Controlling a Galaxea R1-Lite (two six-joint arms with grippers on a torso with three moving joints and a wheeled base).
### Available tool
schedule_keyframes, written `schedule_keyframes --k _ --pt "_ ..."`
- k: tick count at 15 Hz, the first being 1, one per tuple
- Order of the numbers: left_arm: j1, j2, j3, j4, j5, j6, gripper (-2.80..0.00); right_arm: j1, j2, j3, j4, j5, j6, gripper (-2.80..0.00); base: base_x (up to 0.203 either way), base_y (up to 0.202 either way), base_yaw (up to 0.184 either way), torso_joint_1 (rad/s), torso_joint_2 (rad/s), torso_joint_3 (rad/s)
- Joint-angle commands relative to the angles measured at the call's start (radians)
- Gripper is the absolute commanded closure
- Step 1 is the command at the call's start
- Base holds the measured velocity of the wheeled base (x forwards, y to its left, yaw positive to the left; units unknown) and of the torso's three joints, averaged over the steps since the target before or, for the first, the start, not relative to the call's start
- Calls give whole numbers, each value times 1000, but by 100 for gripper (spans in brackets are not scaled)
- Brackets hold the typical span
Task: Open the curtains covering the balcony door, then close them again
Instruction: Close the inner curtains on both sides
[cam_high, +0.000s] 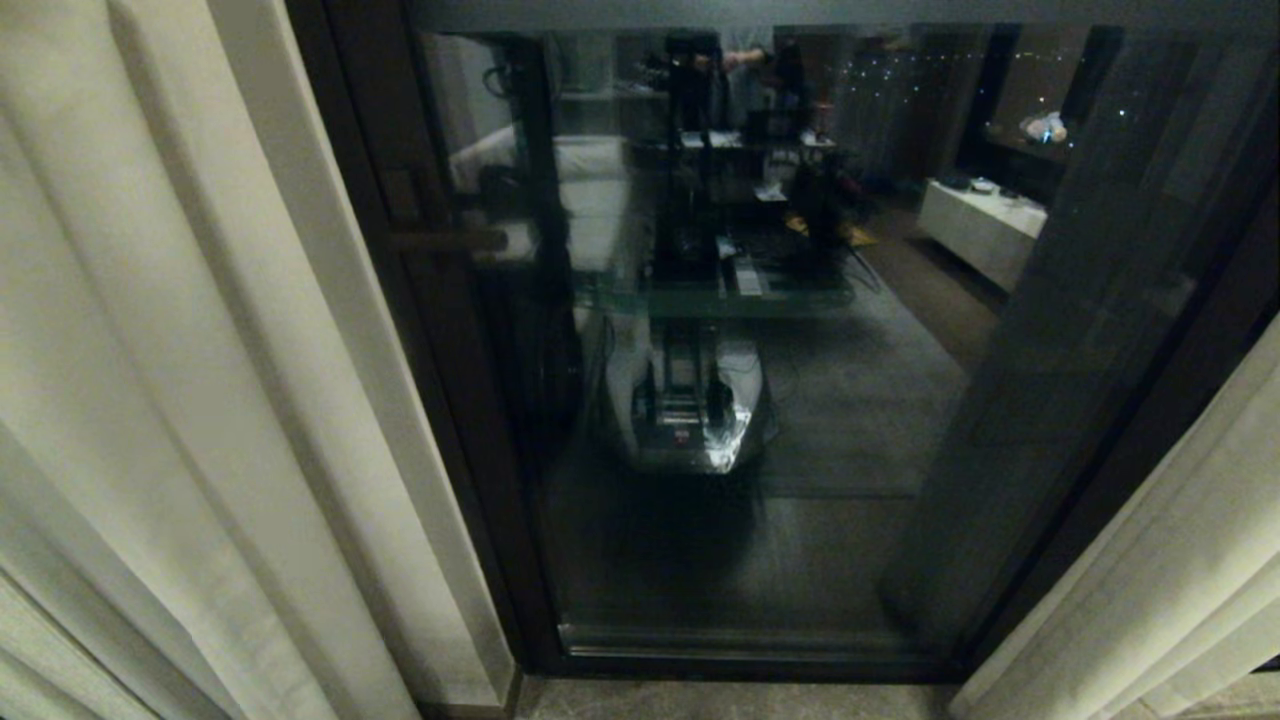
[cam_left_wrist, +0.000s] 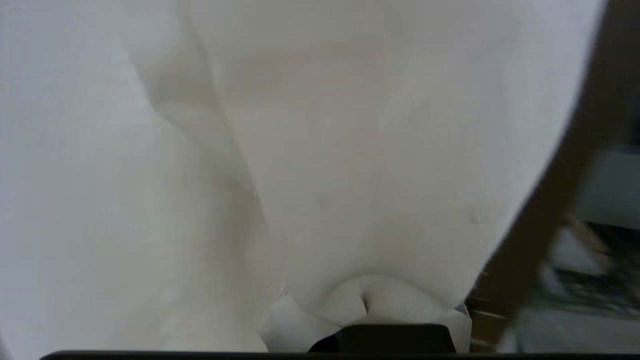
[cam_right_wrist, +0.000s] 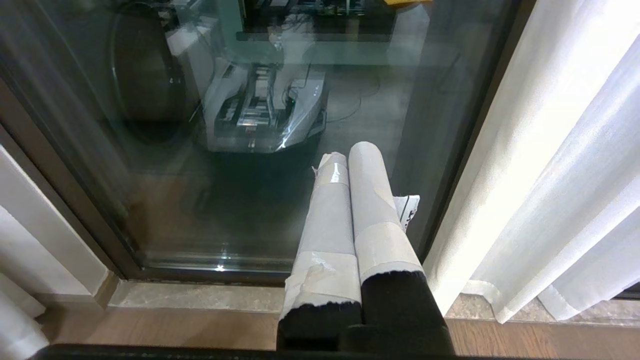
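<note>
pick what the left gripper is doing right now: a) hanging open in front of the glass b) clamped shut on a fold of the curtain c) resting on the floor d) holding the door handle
b: in the left wrist view the left gripper is shut with cream fabric of the curtains bunched between its fingers, away from the balcony door.

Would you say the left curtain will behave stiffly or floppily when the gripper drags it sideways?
Probably floppy: the left curtain bunches into soft folds where the left gripper pinches it. It hangs in long loose pleats, so it will likely trail and sway. Its woven surface should resist slipping.
</note>
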Motion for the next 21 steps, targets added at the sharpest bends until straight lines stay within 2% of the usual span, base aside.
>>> schedule_keyframes --k 1,3,7,16,21 --pt "-34 -60 44 -1 5 -1 0 0 0 0 0 0 0 0 0 0 0 0 0 0" --pt "-75 -101 93 -1 16 0 0 0 0 0 0 0 0 0 0 0 0 0 0 0" --pt "-116 -134 100 -1 15 0 0 0 0 0 0 0 0 0 0 0 0 0 0 0" --pt "-336 -170 127 0 17 1 0 0 0 0 0 0 0 0 0 0 0 0 0 0" --pt "-371 -160 151 0 10 3 0 0 0 0 0 0 0 0 0 0 0 0 0 0"
